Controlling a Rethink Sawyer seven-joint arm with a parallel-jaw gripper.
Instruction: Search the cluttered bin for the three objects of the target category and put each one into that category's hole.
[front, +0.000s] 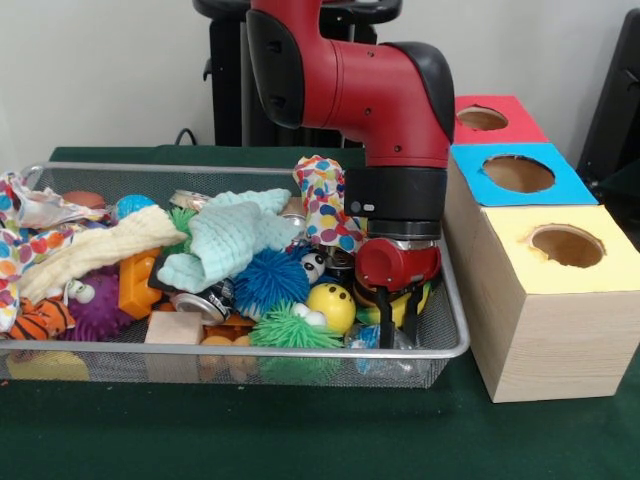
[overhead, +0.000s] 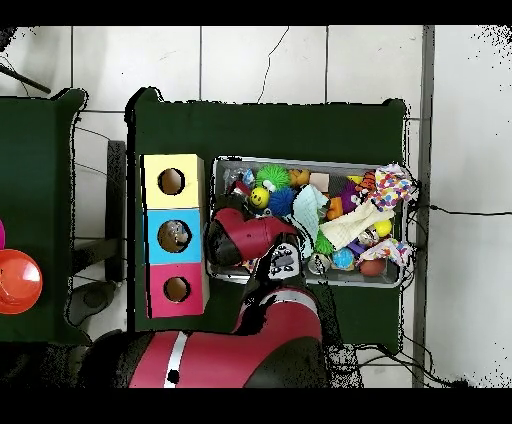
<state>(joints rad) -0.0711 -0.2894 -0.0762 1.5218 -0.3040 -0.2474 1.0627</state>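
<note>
I had the arm reaching down, wrist tilted, gripper dipped into the wire bin at its end nearest the three-hole box. Fingers sat slightly apart among the toys, beside the yellow ball, holding nothing I could see.

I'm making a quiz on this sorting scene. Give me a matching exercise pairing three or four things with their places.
Things:
1. yellow smiley ball
2. claw
3. red box
4. mint cloth

Places:
A. farthest in the row of boxes
B. lowered into the bin's corner nearest the boxes
C. draped over the middle of the pile
D. near the bin's front rim, beside a green spiky ball

Pairs: 1-D, 2-B, 3-A, 4-C
</note>
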